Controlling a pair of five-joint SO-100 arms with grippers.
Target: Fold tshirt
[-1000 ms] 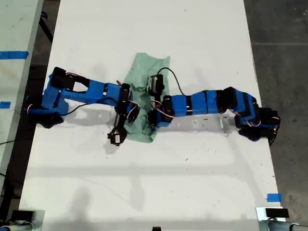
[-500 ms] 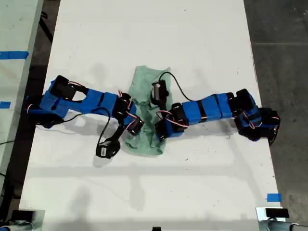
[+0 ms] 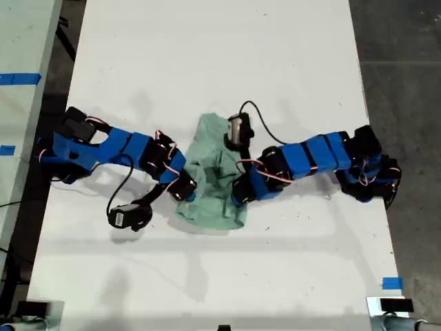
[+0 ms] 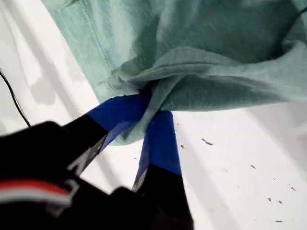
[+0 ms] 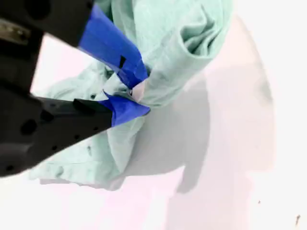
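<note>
Exterior view shows the tshirt [image 3: 210, 176] bunched on the white table [image 3: 220, 55] between both arms. My first gripper [image 4: 149, 104] and my second gripper [image 5: 136, 93] each pinch a fold of it.

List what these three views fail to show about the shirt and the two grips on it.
- Neck label of the tshirt: not seen in any view; folds may bury it.
- Which arm is which: both wrist views show bunched cloth, blue fingertips and white table, so neither matches an arm in the exterior view.
- My first gripper: tips sunk in cloth.
- My second gripper: wrist view is washed out and blurred.
- Shirt's outline: arms overlap its edges in the exterior view.
</note>
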